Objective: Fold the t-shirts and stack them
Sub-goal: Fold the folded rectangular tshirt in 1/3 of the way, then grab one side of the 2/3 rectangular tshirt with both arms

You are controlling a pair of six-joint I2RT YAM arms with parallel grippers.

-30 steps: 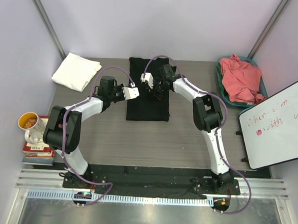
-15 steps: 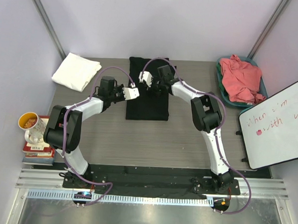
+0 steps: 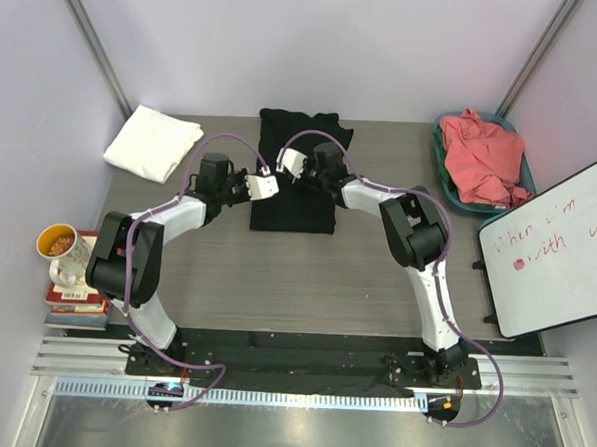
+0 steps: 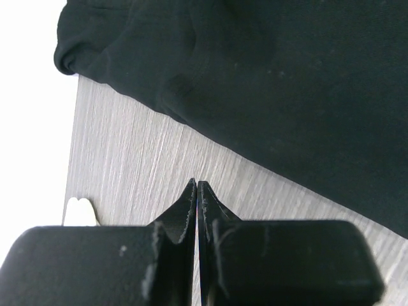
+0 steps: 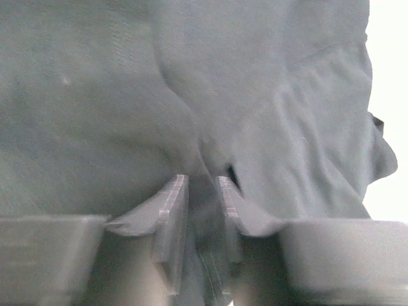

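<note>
The black t-shirt (image 3: 299,212) lies folded into a narrow rectangle at the back middle of the table, its print hidden. My right gripper (image 3: 290,163) sits low on the shirt's left part. In the right wrist view the right gripper (image 5: 199,185) has its jaws a little apart, with a ridge of the black t-shirt (image 5: 127,95) rising between them. My left gripper (image 3: 265,185) is shut and empty at the shirt's left edge. The left wrist view shows the left gripper (image 4: 197,185) over bare table, just short of the black t-shirt (image 4: 287,95). A folded white t-shirt (image 3: 153,141) lies back left.
A coral-pink t-shirt (image 3: 482,153) lies crumpled in a teal bin (image 3: 441,163) at the back right. A whiteboard (image 3: 553,247) leans at the right edge. A mug (image 3: 62,251) stands on books (image 3: 74,307) at the left edge.
My right gripper has slid toward the back across the black shirt and its jaws have parted. The shirt's near edge has drawn back a little and its top has spread. The left arm has not moved.
</note>
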